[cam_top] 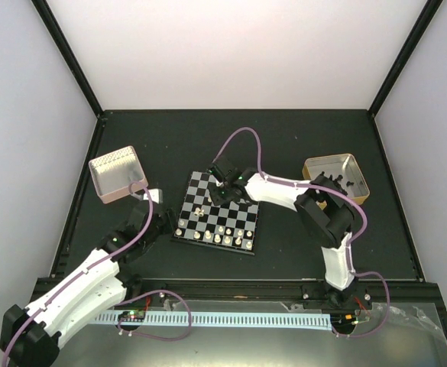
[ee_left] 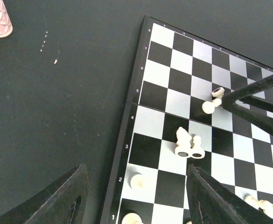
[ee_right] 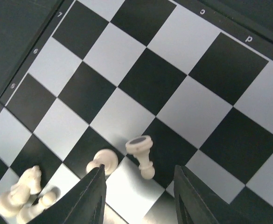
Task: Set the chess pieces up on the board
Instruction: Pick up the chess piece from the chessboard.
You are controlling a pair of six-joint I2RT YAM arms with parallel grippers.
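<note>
The board [cam_top: 231,210] lies mid-table. Several cream-white chess pieces [cam_top: 225,236] stand along its near rows. My right gripper [cam_top: 224,186] hovers open over the board's far part. In the right wrist view it [ee_right: 138,198] is just above a toppled pawn [ee_right: 143,156], with an upright pawn [ee_right: 103,161] by its left finger. A toppled knight [ee_left: 183,141] and pawn [ee_left: 197,148] lie together mid-board. My left gripper [ee_left: 136,205] is open and empty over the board's left edge, above an upright pawn [ee_left: 137,181].
A pinkish tin [cam_top: 118,173] stands at the left, close to my left gripper [cam_top: 154,200]. A tan tin [cam_top: 336,177] with tiny black pieces stands at the right. The right gripper's fingers [ee_left: 253,95] show in the left wrist view.
</note>
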